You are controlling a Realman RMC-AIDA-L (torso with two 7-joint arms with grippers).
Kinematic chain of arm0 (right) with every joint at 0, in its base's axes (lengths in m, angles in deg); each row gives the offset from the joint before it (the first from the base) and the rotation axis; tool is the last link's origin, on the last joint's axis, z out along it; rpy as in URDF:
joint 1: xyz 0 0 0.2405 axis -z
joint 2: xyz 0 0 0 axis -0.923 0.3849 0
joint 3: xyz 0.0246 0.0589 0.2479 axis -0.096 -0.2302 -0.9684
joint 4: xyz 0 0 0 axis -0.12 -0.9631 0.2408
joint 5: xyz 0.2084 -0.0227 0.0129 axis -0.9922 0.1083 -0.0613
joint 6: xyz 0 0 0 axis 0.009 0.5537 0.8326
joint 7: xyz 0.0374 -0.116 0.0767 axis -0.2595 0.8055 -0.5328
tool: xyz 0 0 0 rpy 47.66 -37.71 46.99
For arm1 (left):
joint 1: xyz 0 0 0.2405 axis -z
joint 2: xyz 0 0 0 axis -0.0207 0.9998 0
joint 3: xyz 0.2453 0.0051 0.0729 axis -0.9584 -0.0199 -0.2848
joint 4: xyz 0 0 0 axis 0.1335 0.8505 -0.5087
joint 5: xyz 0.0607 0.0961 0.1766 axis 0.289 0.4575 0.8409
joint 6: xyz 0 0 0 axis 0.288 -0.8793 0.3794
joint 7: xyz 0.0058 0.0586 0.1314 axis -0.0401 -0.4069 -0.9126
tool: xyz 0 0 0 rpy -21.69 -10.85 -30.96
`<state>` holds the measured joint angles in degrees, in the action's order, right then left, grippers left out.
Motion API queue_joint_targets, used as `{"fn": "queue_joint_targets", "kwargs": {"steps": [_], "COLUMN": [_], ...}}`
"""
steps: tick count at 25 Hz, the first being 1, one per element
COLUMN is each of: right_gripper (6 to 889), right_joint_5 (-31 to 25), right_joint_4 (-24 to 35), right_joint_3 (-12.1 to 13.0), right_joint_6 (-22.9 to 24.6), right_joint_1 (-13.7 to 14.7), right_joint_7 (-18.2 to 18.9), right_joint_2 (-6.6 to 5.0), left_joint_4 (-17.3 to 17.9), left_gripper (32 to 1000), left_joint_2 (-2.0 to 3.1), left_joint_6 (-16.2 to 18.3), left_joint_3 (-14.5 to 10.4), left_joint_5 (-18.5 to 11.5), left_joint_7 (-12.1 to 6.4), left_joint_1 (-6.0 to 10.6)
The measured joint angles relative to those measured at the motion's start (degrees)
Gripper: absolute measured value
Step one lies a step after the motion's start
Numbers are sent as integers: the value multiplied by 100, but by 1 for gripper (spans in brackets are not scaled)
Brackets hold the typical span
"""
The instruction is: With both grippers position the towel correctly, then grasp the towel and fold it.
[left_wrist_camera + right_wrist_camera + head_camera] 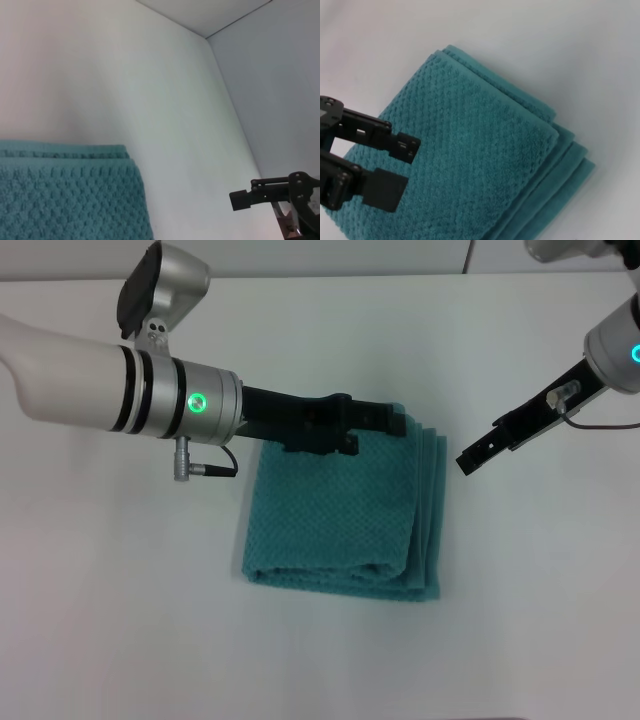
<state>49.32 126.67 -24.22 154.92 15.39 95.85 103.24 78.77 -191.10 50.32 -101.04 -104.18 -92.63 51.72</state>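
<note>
two tools, left tool [385, 420] and right tool [470, 460], flank one towel [340, 515].

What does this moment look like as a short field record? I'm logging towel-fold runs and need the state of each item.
towel: teal towel, folded, flat on the white table, layered edges toward the robot's right
left gripper: left gripper over the towel's far edge, jaws apart
right gripper: right gripper off the towel's right side, above the table, holding nothing
</note>
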Motion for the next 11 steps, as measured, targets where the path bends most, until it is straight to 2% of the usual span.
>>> {"fn": "queue_joint_targets", "kwargs": {"steps": [11], "right_gripper": [854], "right_joint_5": [9], "right_joint_4": [0], "right_joint_3": [0], "right_joint_6": [0], "right_joint_1": [5], "right_joint_7": [0], "right_joint_2": [0], "left_joint_4": [-1], "left_gripper": [869], "left_joint_2": [11], "left_joint_6": [-11], "left_joint_3": [10], "left_joint_5": [0], "left_joint_7": [32], "left_joint_1": [1]}}
